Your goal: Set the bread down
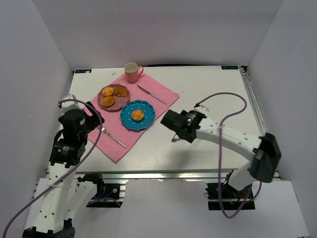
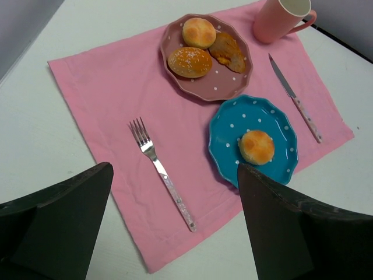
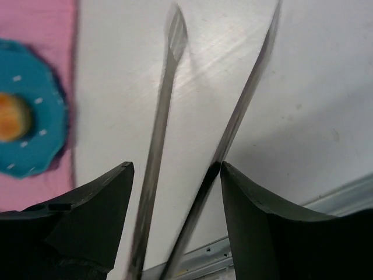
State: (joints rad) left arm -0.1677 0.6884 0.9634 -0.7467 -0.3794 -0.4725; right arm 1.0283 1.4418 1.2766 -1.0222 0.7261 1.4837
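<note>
The bread [image 1: 138, 115] [image 2: 257, 146] [image 3: 10, 116], a small golden roll, lies on the blue dotted plate [image 1: 147, 120] [image 2: 233, 125] [image 3: 41, 134] on the pink cloth. My right gripper [image 1: 169, 123] [image 3: 176, 166] hovers over bare table just right of that plate. A pair of metal tongs [image 3: 233, 122] stands between its jaws. One tong arm leans on the right finger [image 3: 262, 221]. The other arm is blurred and stands clear of the left finger [image 3: 87, 210]. My left gripper [image 1: 91, 119] [image 2: 175, 224] hangs open and empty above the cloth's left corner.
A pink plate [image 1: 101, 101] [image 2: 233, 81] holds two more rolls and a brown piece. A fork [image 1: 115, 138] [image 2: 163, 175], a knife [image 1: 151, 94] [image 2: 294, 99] and a pink cup [image 1: 132, 72] [image 2: 280, 17] sit on or by the pink cloth [image 1: 163, 91] [image 2: 105, 87]. The table's metal rail [image 3: 326, 198] runs close by.
</note>
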